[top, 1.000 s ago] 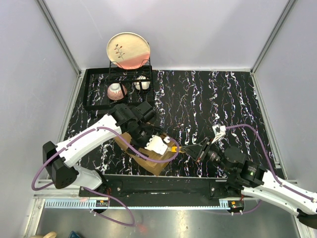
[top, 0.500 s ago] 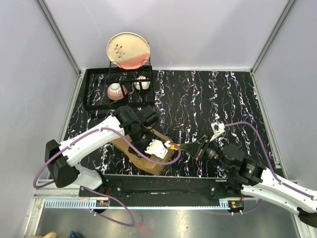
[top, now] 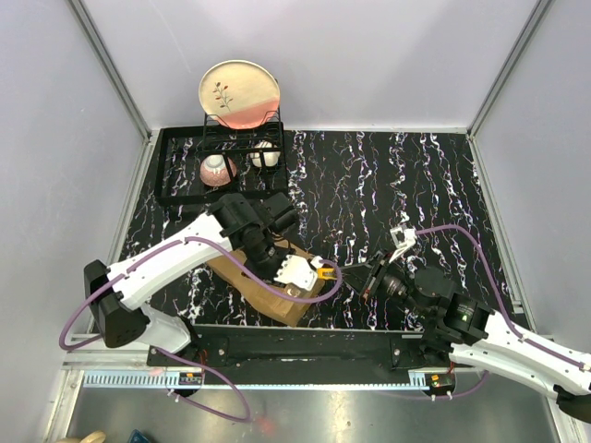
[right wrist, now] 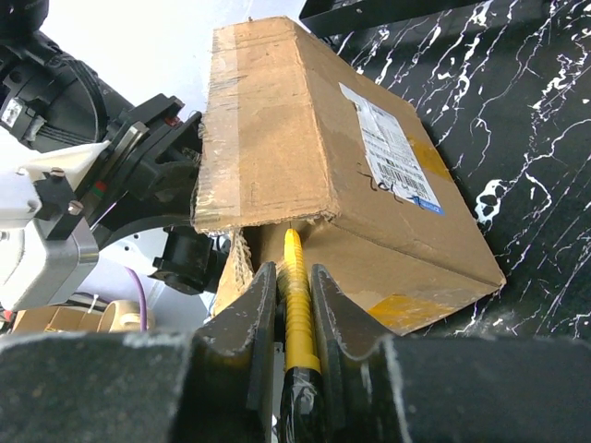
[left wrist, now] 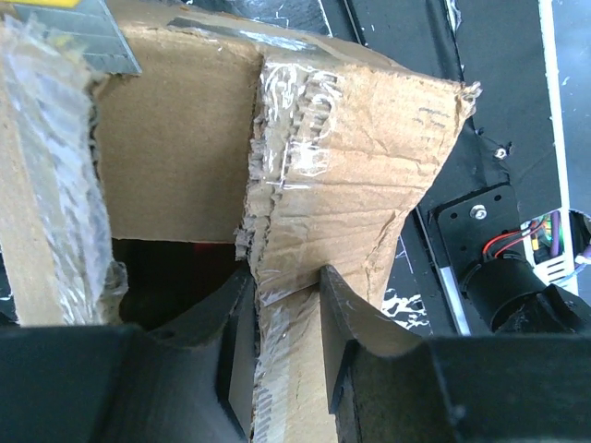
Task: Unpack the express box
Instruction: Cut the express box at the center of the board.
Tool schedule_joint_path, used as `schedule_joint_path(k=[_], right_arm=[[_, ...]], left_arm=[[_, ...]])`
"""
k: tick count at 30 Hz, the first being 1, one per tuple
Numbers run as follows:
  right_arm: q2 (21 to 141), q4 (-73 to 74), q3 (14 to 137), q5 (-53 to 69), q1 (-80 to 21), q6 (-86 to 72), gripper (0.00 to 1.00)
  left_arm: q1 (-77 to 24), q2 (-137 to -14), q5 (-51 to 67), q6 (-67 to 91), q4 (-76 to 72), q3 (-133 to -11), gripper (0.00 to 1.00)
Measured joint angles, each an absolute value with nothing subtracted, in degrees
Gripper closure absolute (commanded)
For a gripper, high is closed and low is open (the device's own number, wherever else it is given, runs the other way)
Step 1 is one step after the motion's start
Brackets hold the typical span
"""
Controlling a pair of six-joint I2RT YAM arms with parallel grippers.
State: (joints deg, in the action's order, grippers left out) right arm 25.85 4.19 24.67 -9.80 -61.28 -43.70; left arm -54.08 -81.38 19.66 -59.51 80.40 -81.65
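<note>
"The box (right wrist: 277,129)?"
"Plain brown cardboard; white label (right wrist: 392,152) with black barcode and a blue edge."
"Around it?"
"Black worktop (top: 397,185) veined white; cream-and-pink plate (top: 239,93) bearing a dark sprig; black rack (top: 185,203); pink bowl (top: 217,169); yellow tool (right wrist: 297,314); white arms (top: 152,268), purple cables (top: 448,228)."

Left arm (top: 162,260): white moulded shell links, black cylindrical joints, black base block. Purple cable (top: 66,334) loops beside it.
Left gripper (left wrist: 286,277): white boxy housing (top: 294,269), matte black fingers (left wrist: 369,360) with curved inner edges.
Right arm (top: 517,351): same white shells and black joints. Second purple cable (top: 454,228); small white connector block (top: 402,242) near wrist.
Right gripper (right wrist: 291,274): dusty, scuffed black fingers (right wrist: 242,332).
</note>
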Motion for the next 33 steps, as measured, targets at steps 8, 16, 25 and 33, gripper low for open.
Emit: schedule_joint_path(k=[8,16,25,33], right_arm=[[29.1,1.02,23.97,-5.45,-61.19,-43.27,1.0],[27.4,1.13,23.42,-5.41,-60.86,-43.42,1.0],[25.52,3.25,22.15,-5.91,-60.47,-47.29,1.0],[31.48,2.24,24.1,2.7,-54.48,-51.13,1.0]], left_arm=[[-54.0,-85.23,18.35,-56.31,82.17,-86.83,1.0],[-52.29,-90.13,18.17,-52.18,84.66,-92.68,1.0],[-52.42,-92.64,17.96,-45.17,84.62,-95.72,1.0],[-52.01,-93.21,15.94,-42.52,86.26,-97.84,1.0]])
